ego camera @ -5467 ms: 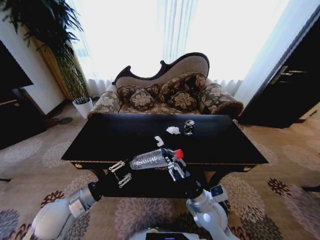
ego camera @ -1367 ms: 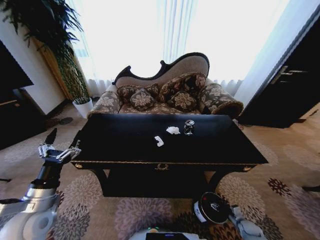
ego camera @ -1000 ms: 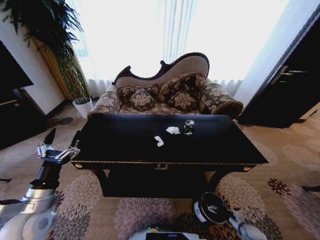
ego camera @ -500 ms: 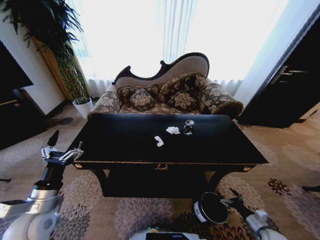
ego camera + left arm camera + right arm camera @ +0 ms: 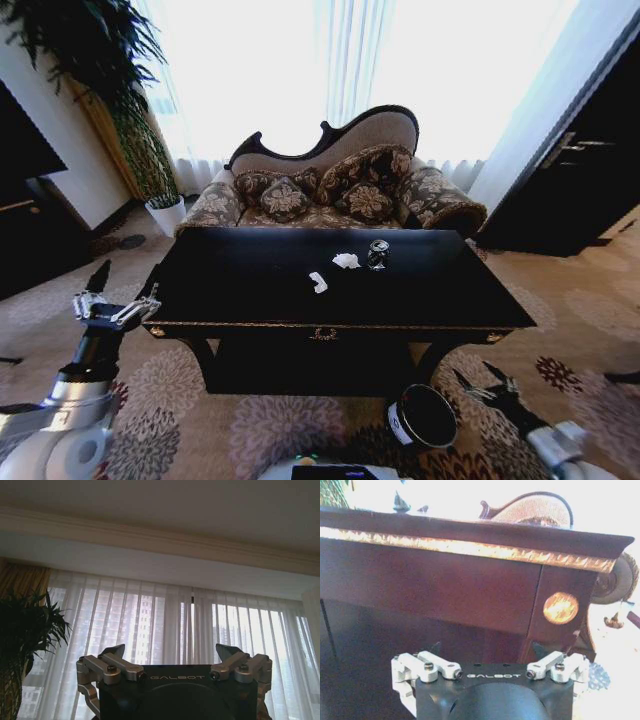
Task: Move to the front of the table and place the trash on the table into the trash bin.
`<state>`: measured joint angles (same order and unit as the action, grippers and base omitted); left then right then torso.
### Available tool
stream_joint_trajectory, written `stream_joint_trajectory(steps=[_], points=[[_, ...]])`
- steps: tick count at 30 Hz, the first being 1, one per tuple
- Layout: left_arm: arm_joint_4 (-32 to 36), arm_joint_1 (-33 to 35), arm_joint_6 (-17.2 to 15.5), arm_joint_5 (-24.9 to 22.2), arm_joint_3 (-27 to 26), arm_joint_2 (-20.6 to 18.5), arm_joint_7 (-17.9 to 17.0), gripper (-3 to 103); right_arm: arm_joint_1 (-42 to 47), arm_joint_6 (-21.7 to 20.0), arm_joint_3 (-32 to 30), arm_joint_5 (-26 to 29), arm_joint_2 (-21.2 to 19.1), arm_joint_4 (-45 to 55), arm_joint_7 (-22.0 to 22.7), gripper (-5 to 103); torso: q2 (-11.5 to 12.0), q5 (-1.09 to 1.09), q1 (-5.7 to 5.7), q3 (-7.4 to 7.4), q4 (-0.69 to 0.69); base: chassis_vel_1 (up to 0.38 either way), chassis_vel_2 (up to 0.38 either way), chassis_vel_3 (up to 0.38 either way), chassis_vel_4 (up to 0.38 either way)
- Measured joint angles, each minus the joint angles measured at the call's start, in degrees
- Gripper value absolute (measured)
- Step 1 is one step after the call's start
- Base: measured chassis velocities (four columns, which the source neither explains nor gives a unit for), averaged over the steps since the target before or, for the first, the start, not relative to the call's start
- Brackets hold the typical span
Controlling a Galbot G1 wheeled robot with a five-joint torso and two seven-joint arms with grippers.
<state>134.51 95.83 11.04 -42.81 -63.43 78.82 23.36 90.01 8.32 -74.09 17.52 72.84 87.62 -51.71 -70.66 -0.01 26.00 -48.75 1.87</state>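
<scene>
The right gripper [image 5: 483,385] hangs low over the carpet with its fingers spread and nothing between them. The trash bin [image 5: 422,416] stands just to its left, below the table's front edge. In the right wrist view this gripper [image 5: 490,652] faces the table's front apron, close ahead and above it.

The left gripper [image 5: 112,297] is raised just off the table's left front corner, fingers also spread and empty; its wrist view shows the gripper [image 5: 171,652] pointing up toward the curtains.

The table [image 5: 250,290] lies beyond and between both grippers. On its top, farther back from the right gripper and to its left, sit a paper scrap [image 5: 318,282], a second crumpled paper [image 5: 346,261] and a small can [image 5: 378,254] just beside it.

The likely risk is that, rising from this low spot, the right arm could strike the table's overhanging edge or nudge the bin over. The light scraps could also slide away on the glossy top when pinched.
</scene>
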Motion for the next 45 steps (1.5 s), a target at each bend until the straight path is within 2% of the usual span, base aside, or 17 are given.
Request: stream_joint_trajectory(steps=[9, 16, 23, 26, 27, 29, 30, 31, 34, 35, 39, 40, 42, 43, 45], points=[[0.6, 0.4, 0.0, 0.3, -0.4, 0.9, 0.0, 100, 0.6, 0.2, -4.6, 4.4, -1.3, 4.7, -3.1, 100, 0.0, 0.00, 0.00, 0.00, -0.01, 0.000, 0.000, 0.000, 0.000], [0.3, 0.1, -0.1, 0.5, -0.2, 0.9, -0.1, 100, 1.0, -0.4, -10.5, 6.7, -2.9, 8.3, -5.1, 100, 0.0, 0.00, 0.00, 0.00, 0.00, 0.000, 0.000, 0.000, 0.000], [-0.2, -0.3, -0.2, 0.5, 0.0, 0.7, -0.1, 100, 1.6, -1.7, -12.3, 11.0, -3.5, 10.0, -4.6, 100, 0.0, 0.00, 0.00, 0.00, 0.00, 0.000, 0.000, 0.000, 0.000], [-0.3, -0.5, -0.2, 0.5, 0.3, 0.7, -0.2, 100, 1.6, -3.7, -11.2, 14.6, -3.6, 13.2, -0.7, 100, 0.0, 0.00, 0.00, 0.00, 0.01, 0.000, 0.000, 0.000, 0.000], [-0.3, -0.5, -0.2, 0.5, 0.3, 0.7, -0.2, 100, 1.6, -3.7, -11.2, 14.6, -3.6, 13.2, -0.7, 100, 0.0, 0.00, 0.00, 0.00, 0.01, 0.000, 0.000, 0.000, 0.000], [-0.4, -0.5, -0.2, 0.3, 0.1, 0.6, -0.6, 100, 1.4, -5.1, -8.0, 17.8, -4.1, 16.9, 5.2, 100, 0.0, 0.00, 0.00, 0.00, 0.00, 0.000, 0.000, 0.000, 0.000], [-0.4, -0.5, -0.2, 0.2, 0.0, 0.4, -0.7, 100, 1.3, -5.3, -6.9, 18.5, -4.5, 18.0, 7.1, 100, 0.0, 0.00, 0.00, 0.00, 0.00, 0.000, 0.000, 0.000, 0.000], [-0.4, -0.5, -0.2, 0.2, 0.0, 0.4, -0.7, 100, 1.3, -5.3, -6.9, 18.5, -4.5, 18.0, 7.1, 100, 0.0, 0.00, 0.00, 0.00, 0.00, 0.000, 0.000, 0.000, 0.000], [-0.4, -0.5, -0.2, -0.8, -1.3, -0.3, -0.9, 100, 0.1, -6.3, -1.8, 21.2, -7.3, 22.7, 14.6, 100, 0.0, 0.00, 0.00, -0.01, 0.00, 0.000, 0.000, 0.000, 0.000], [-0.4, -0.5, -0.2, -0.8, -1.3, -0.3, -0.9, 100, 0.1, -6.3, -1.8, 21.2, -7.3, 22.7, 14.6, 100, 0.0, 0.00, 0.00, -0.01, 0.00, 0.000, 0.000, 0.000, 0.000], [-0.5, -0.4, -0.2, -2.0, -2.9, -1.0, -1.0, 100, -2.2, -8.8, 6.3, 25.7, -12.4, 29.0, 27.9, 100, 0.0, -0.01, 0.00, -0.01, -0.01, 0.000, 0.000, 0.000, 0.000], [-0.5, -0.4, -0.2, -2.0, -2.9, -1.0, -1.0, 100, -2.2, -8.8, 6.3, 25.7, -12.4, 29.0, 27.9, 100, 0.0, -0.01, 0.00, -0.01, -0.01, 0.000, 0.000, 0.000, 0.000], [-0.7, -0.3, -0.1, -2.4, -3.4, -1.4, -1.1, 100, -3.4, -9.5, 11.8, 27.9, -15.1, 32.1, 33.8, 100, 0.0, -0.01, 0.00, -0.01, -0.02, 0.000, 0.000, 0.000, 0.000], [-0.7, -0.3, -0.1, -2.4, -3.4, -1.4, -1.1, 100, -3.4, -9.5, 11.8, 27.9, -15.1, 32.1, 33.8, 100, 0.0, -0.01, 0.00, -0.01, -0.02, 0.000, 0.000, 0.000, 0.000], [-0.9, -0.6, -0.2, -2.6, -3.6, -1.3, -1.5, 100, -4.4, -10.4, 15.7, 29.6, -17.0, 34.1, 37.6, 100, 0.0, -0.01, 0.00, -0.01, -0.01, 0.000, 0.000, 0.000, 0.000]])
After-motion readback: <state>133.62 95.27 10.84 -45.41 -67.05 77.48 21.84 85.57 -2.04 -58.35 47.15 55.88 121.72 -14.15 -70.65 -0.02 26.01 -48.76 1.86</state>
